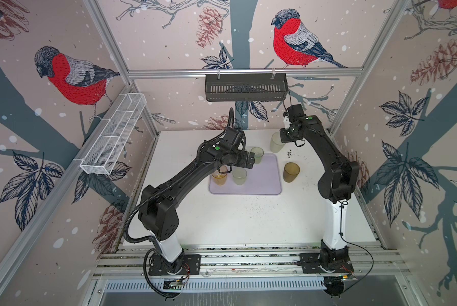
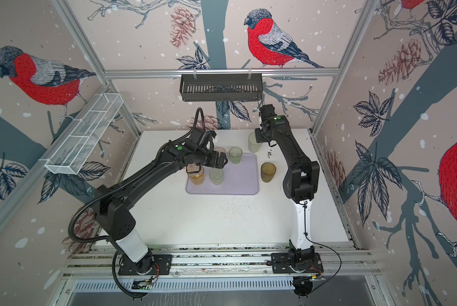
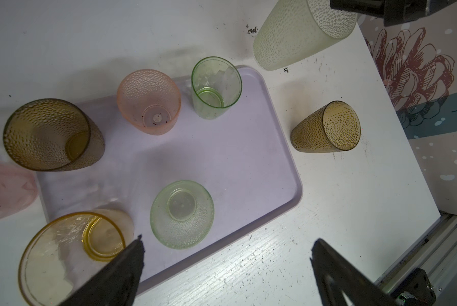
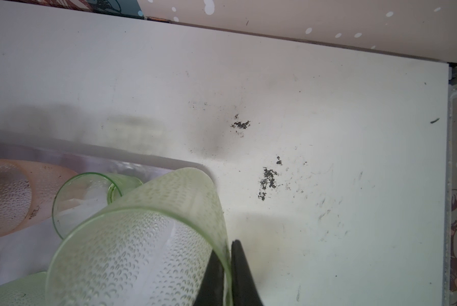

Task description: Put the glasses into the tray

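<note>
right claw [image 4: 228,275] pinching rim of tall pale frosted-green dimpled tumbler [image 4: 142,238], w/ flat pale lilac rectangular tray [image 3: 248,164] close beside it.

right claw jaws shut on the tumbler's thin wall, one finger inside, one outside; whether its base is off the white counter [image 4: 328,132] can't be told. left claw [image 3: 227,267] spread wide, holding nothing, hovering over the tray's edge; clear green tumbler [image 3: 215,88] and pink dimpled tumbler [image 3: 149,102] stand in the tray ahead of it. brown dimpled tumbler [image 1: 291,172] is on the counter just outside the tray, nearer the right claw. risks: a one-wall rim pinch could let the tall glass swing or slip; setting it down could knock the green tumbler next to it; arms could crowd over the tray. no brands, labels or readable writing seen.
</note>
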Robot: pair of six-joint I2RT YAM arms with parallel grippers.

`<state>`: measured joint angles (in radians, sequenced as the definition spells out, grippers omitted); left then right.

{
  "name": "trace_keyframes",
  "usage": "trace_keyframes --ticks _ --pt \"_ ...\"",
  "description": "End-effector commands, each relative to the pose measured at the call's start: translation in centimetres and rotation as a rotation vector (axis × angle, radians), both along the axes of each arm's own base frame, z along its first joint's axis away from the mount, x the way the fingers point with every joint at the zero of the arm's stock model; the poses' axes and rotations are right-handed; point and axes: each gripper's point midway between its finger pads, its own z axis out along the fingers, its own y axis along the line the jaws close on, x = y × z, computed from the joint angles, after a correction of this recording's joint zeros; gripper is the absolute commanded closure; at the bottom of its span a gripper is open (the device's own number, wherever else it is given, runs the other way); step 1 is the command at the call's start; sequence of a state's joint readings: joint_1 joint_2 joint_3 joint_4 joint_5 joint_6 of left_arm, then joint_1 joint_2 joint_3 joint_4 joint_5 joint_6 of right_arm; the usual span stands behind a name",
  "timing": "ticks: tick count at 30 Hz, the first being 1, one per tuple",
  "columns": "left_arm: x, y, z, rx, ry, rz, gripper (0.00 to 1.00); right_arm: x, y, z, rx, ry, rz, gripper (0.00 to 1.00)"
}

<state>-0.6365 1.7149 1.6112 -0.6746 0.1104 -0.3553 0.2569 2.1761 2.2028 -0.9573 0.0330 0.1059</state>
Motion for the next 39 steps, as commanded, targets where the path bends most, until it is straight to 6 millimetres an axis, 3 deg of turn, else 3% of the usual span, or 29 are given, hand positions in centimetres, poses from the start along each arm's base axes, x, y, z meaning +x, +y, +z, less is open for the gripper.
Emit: trace_keyframes --ticks 1,18,39 --pt "0.2 -0.1 0.8 -0.043 -0.012 0.013 0.02 -0.2 0.6 -0.2 -0.003 0.012 0.010 0.98" --pt "0.0 0.5 1.4 -0.056 -0.027 0.035 0.02 -1.3 1.6 -3.0 -0.013 0.070 0.033 0.98" --pt "-0.4 0.7 1.7 -0.065 -0.036 0.037 0.02 -1.7 1.5 -4.7 -0.019 0.092 0.033 0.98"
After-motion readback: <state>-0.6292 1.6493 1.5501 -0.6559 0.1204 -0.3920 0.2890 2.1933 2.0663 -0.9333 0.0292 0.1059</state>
